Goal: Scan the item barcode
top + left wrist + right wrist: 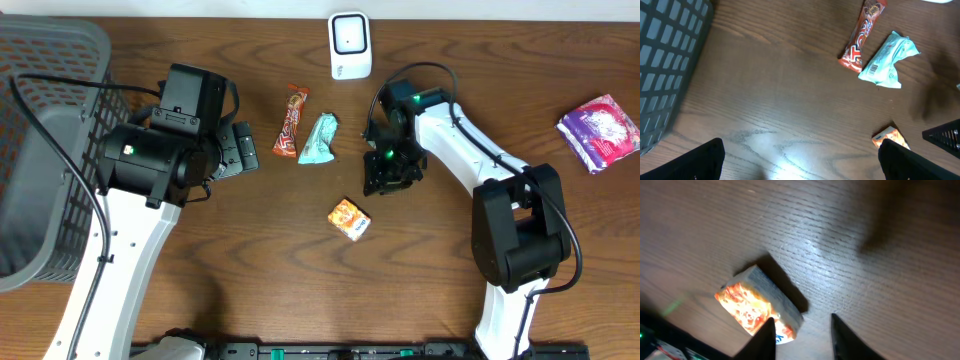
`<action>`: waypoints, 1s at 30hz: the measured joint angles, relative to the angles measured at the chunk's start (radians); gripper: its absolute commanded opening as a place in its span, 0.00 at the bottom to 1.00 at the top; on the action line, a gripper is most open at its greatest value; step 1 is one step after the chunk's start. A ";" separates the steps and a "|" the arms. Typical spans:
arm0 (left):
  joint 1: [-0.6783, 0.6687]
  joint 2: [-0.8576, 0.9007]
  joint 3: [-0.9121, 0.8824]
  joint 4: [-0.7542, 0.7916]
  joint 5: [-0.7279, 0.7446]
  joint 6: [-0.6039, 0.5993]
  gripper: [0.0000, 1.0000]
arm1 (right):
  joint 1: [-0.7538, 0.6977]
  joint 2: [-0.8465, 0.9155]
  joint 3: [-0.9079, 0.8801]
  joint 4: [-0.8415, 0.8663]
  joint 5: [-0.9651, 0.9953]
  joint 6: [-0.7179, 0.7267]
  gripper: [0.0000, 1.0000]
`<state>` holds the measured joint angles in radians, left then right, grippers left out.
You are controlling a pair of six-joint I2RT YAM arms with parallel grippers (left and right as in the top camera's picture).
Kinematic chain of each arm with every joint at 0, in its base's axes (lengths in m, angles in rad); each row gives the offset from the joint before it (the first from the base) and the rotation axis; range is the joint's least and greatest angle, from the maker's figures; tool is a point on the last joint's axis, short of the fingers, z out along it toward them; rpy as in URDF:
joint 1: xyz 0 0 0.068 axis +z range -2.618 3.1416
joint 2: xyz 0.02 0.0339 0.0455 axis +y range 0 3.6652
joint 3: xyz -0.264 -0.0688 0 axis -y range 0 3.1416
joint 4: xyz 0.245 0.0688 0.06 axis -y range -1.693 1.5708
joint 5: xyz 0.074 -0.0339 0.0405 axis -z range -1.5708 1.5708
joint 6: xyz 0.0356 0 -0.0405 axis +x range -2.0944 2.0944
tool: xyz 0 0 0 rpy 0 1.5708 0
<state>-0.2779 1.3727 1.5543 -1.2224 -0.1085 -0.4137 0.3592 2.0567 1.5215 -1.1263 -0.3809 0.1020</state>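
Note:
A small orange snack packet (pixel 349 219) lies flat on the wooden table, below and left of my right gripper (pixel 385 181). In the right wrist view the packet (pixel 757 305) sits just left of the gripper (pixel 802 319), partly behind the left finger. The jaws stand a little apart with a corner of the packet showing between them. The white barcode scanner (pixel 350 45) stands upright at the back edge. My left gripper (pixel 243 150) hovers wide open over bare wood (pixel 802 165), holding nothing. The orange packet (pixel 890 137) peeks out beside its right finger.
A red candy bar (pixel 292 122) and a teal packet (pixel 320 138) lie side by side between the arms, also visible in the left wrist view. A purple packet (pixel 598 132) lies at the far right. A grey basket (pixel 40 150) fills the left edge.

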 measured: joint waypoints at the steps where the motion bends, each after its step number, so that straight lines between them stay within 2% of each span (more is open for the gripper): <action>1: 0.000 0.000 0.000 0.000 0.000 0.000 0.98 | 0.002 0.000 0.000 0.000 0.000 -0.008 0.42; 6: 0.000 0.000 0.000 0.000 0.000 0.000 0.98 | 0.028 0.000 0.000 0.000 0.006 -0.075 0.61; 12: 0.000 0.000 0.000 0.000 0.000 0.000 0.98 | 0.096 0.000 -0.008 0.014 0.010 -0.186 0.66; 14: 0.000 0.000 0.000 0.000 0.000 0.000 0.98 | 0.112 0.000 -0.019 0.025 0.011 -0.212 0.65; 19: 0.000 0.000 0.000 0.000 0.000 0.000 0.98 | 0.126 0.000 -0.044 0.055 0.023 -0.248 0.53; 26: 0.000 0.000 0.000 0.000 0.000 0.000 0.98 | 0.124 0.000 -0.122 0.137 0.037 -0.276 0.44; 30: 0.000 0.000 0.000 0.000 0.000 0.000 0.98 | 0.124 -0.003 -0.151 0.155 0.026 -0.292 0.44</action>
<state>-0.2779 1.3727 1.5543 -1.2224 -0.1085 -0.4137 0.4831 2.0541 1.3708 -0.9714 -0.3550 -0.1898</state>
